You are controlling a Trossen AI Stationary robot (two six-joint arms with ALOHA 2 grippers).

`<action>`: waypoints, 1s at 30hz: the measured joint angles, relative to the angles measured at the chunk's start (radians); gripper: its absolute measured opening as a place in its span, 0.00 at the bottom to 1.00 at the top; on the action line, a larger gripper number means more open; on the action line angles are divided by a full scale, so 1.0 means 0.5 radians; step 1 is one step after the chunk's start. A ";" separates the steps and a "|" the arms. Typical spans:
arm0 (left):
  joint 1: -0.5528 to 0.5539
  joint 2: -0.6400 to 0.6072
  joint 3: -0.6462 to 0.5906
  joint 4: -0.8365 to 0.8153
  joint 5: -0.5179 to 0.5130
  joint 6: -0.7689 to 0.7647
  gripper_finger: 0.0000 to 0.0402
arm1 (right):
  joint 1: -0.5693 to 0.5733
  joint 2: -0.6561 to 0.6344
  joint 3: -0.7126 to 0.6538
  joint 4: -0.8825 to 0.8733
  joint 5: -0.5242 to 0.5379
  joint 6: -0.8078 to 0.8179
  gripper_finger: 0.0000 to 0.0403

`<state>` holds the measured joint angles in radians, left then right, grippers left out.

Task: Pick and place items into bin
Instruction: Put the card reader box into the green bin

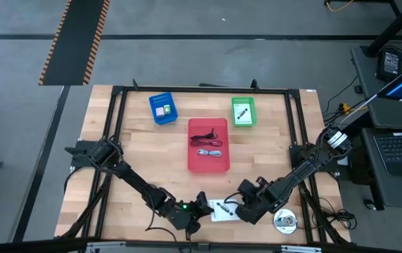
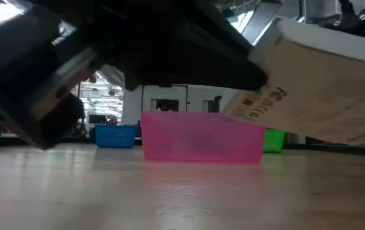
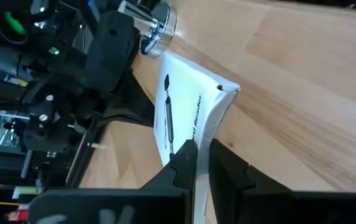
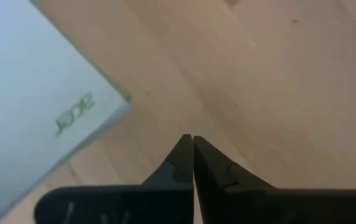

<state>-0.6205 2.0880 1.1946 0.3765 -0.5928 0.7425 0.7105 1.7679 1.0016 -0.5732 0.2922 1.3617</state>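
Observation:
A white card box with a pen picture [image 3: 187, 93] is held in the air by the table's near edge [image 1: 223, 210], between both grippers. My left gripper [image 3: 200, 158] is shut on it, coming from the left [image 1: 202, 205]. My right gripper [image 4: 193, 142] is shut, just right of the box [image 1: 247, 204], with the box's green-lettered face [image 4: 28, 93] beside its tips. A silver disc [image 1: 285, 221] rests on the table to the right of my right gripper. Coiled cables [image 1: 208, 140] lie in the red tray [image 1: 192, 165], a pink block [image 1: 164, 110] in the blue tray, and a white packet [image 1: 242, 113] in the green tray. My left gripper pinches the white box's near end [image 3: 198, 140] between its two fingers, one on the printed face and one behind. The fingers come level from the table's left, along the box. The box is held pen face up and tilted [image 2: 310, 83]. Its far end is clear of the table.
The blue tray [image 1: 153, 112] and green tray [image 1: 234, 116] sit toward the far edge, with the red tray [image 2: 201, 137] mid-table. A black frame [image 1: 117, 126] borders the tabletop. Bare wood lies left and right of the red tray.

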 joint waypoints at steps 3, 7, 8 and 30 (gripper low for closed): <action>-0.002 -0.054 -0.001 -0.075 -0.037 -0.001 0.05 | 0.001 -0.002 0.015 -0.022 0.001 -0.022 0.00; 0.001 -0.174 -0.001 -0.206 -0.035 -0.048 0.04 | 0.001 -0.004 0.125 -0.229 0.023 -0.053 0.00; 0.001 -0.214 -0.001 -0.255 -0.036 -0.051 0.04 | 0.003 -0.004 0.162 -0.283 0.056 -0.087 0.00; 0.207 -1.139 -0.214 -0.781 0.252 -0.010 0.04 | 0.306 -0.009 0.710 -0.856 1.271 -0.435 0.00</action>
<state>-0.5170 1.5184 1.0877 -0.0141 -0.4669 0.7374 0.8635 1.7634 1.3567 -1.0014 0.9278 1.1441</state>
